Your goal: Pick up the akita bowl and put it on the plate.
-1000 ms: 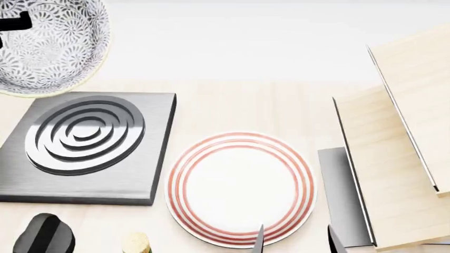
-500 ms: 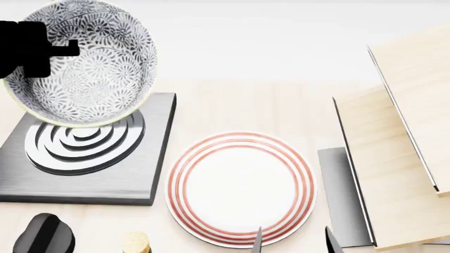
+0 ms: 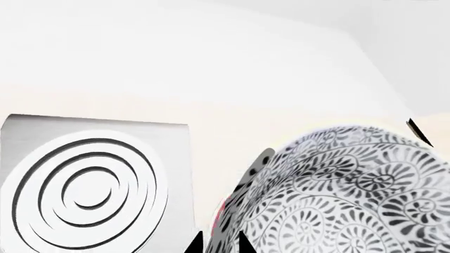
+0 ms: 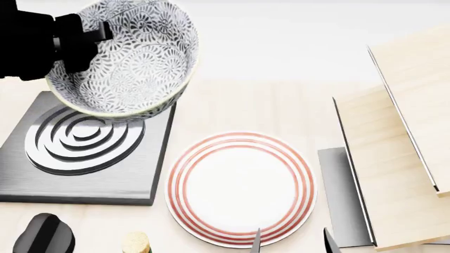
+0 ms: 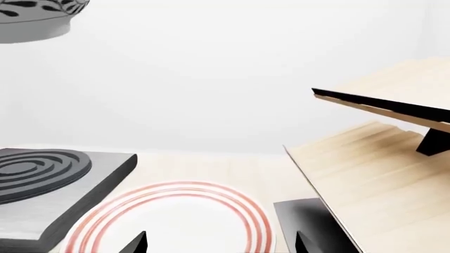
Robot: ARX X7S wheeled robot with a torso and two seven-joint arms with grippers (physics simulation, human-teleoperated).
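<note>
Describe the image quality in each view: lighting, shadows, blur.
Head view: flat, even lighting, sharp edges, the left gripper a featureless black silhouette on the akita bowl. Left wrist view: background washed out to white, bowl pattern crisp. Right wrist view: the plate rings slightly soft, pale backdrop, faint shadows.

akita bowl (image 4: 130,63): white with dense grey-black floral swirls, pale rim. plate (image 4: 241,188): white, thin red rings. stove burner (image 4: 84,150): dark grey, ringed. worktop (image 4: 239,108): pale wood.
</note>
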